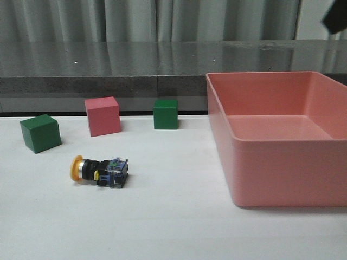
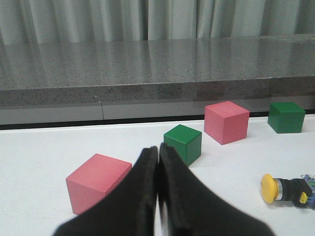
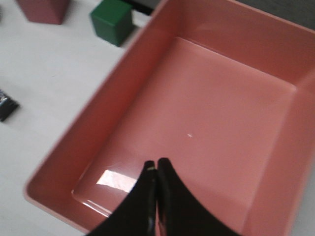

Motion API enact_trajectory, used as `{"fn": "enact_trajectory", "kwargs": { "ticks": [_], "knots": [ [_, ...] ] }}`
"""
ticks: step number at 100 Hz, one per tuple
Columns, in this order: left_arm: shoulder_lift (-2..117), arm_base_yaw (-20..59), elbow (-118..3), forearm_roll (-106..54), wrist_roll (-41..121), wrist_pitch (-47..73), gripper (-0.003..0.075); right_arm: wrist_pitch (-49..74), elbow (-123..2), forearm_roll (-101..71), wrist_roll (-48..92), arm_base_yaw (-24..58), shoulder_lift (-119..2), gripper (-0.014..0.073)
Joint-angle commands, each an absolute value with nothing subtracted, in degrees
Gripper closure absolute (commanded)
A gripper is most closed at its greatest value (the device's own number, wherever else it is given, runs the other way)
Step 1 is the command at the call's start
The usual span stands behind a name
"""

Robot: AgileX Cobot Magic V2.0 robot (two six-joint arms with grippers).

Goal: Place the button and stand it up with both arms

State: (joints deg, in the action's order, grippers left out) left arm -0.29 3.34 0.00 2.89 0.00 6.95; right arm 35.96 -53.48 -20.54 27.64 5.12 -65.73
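Note:
The button point(image 1: 100, 171) lies on its side on the white table, left of centre, with its yellow cap to the left and its clear base to the right. It also shows in the left wrist view point(image 2: 288, 189), and its base edge shows in the right wrist view point(image 3: 6, 108). My left gripper point(image 2: 158, 150) is shut and empty, well above the table, well short of the button. My right gripper point(image 3: 156, 164) is shut and empty, hanging above the pink bin point(image 3: 108, 108). In the front view only a dark part of the right arm point(image 1: 336, 16) shows, at the top right corner.
The pink bin point(image 1: 287, 173) fills the table's right side. A green cube point(image 1: 40, 132), a pink cube point(image 1: 102, 115) and another green cube point(image 1: 165, 114) stand behind the button. Another pink cube point(image 2: 96, 182) sits close to my left gripper. A grey ledge runs along the back.

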Motion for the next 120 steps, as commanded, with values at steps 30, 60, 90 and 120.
{"fn": "enact_trajectory", "kwargs": {
  "ticks": [30, 60, 90, 120],
  "knots": [
    [-2.01, 3.36, 2.65, 2.75, -0.53, 2.06, 0.0740, 32.88, -42.27, -21.42, 21.66, 4.41, -45.44, 0.0655],
    [-2.01, 3.36, 2.65, 1.82, -0.53, 1.71, 0.0740, 27.57, -32.46, -20.65, 21.72, 4.41, -27.19, 0.0655],
    [-2.01, 3.36, 1.55, -4.12, -0.53, -1.86, 0.0740, 21.41, -24.07, -15.67, 21.72, 4.41, -16.22, 0.0655],
    [8.43, 3.36, -16.13, -7.40, -0.53, 10.72, 0.0740, 21.11, -23.62, -15.67, 21.72, 4.41, -16.15, 0.0655]
  ]
}}
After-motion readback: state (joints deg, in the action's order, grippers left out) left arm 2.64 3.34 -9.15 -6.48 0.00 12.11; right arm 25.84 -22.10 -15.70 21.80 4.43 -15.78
